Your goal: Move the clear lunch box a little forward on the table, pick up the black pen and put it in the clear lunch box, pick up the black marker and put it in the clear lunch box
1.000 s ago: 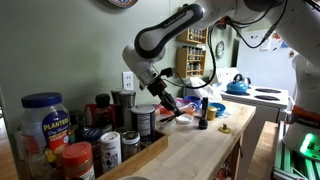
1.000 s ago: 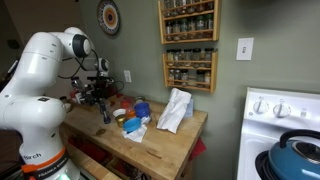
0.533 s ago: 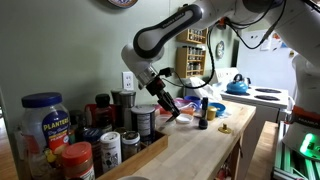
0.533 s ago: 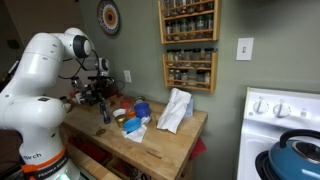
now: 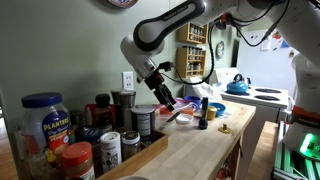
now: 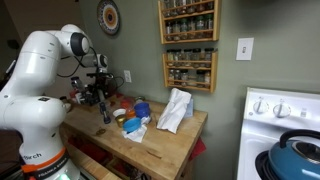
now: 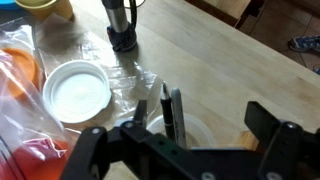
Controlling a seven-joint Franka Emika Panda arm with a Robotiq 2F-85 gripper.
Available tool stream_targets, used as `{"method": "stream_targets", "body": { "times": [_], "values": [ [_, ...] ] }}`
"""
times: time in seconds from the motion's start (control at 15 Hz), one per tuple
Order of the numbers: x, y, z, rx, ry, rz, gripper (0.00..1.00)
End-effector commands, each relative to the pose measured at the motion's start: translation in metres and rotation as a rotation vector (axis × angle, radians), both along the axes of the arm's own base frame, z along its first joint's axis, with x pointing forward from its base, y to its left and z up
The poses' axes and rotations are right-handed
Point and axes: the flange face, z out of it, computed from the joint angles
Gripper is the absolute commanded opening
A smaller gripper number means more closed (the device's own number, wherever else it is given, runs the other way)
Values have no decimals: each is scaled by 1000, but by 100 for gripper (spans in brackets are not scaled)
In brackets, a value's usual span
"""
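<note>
In the wrist view the clear lunch box (image 7: pixel 204 127) stands on the wooden table directly below my gripper (image 7: pixel 177 122). A thin black pen (image 7: pixel 165 108) stands upright inside it. Right beside the pen is a thicker dark stick with a grey sheen, the black marker as far as I can tell. The two fingers stand wide apart on either side of the lunch box, open, touching neither stick. In both exterior views the gripper (image 5: pixel 168 100) (image 6: pixel 104 97) hangs over the back of the counter; the lunch box is too small to make out there.
A round white lid (image 7: pixel 79 93) lies on crinkled clear plastic (image 7: pixel 130 75), with a small dark bottle (image 7: pixel 122 27) behind it and an orange bag (image 7: pixel 18 85) at the side. Jars (image 5: pixel 45 120) crowd one counter end. A white cloth (image 6: pixel 175 110) lies toward the stove (image 6: pixel 285 120).
The jaws have gone from shut to wide open, letting go of a stick that now stands in the lunch box. The gripper has lifted slightly.
</note>
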Motion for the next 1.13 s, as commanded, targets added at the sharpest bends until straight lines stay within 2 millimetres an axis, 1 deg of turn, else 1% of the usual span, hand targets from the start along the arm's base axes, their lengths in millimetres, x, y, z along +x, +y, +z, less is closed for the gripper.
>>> {"method": "stream_targets", "body": {
  "times": [0.0, 0.13, 0.4, 0.6, 0.73, 0.8, 0.87, 1.07],
  "values": [
    [-21, -8, 33, 3, -74, 38, 100],
    [-29, -10, 49, 28, -129, 53, 100],
    [-50, -11, 78, 102, -295, 100, 100],
    [-66, -14, 90, 140, -387, 128, 100],
    [-76, -17, 93, 160, -418, 134, 100],
    [-58, -5, 92, 154, -376, 107, 100],
    [-61, -5, 94, 156, -382, 110, 100],
    [-58, -4, 96, 161, -386, 108, 100]
  ]
}}
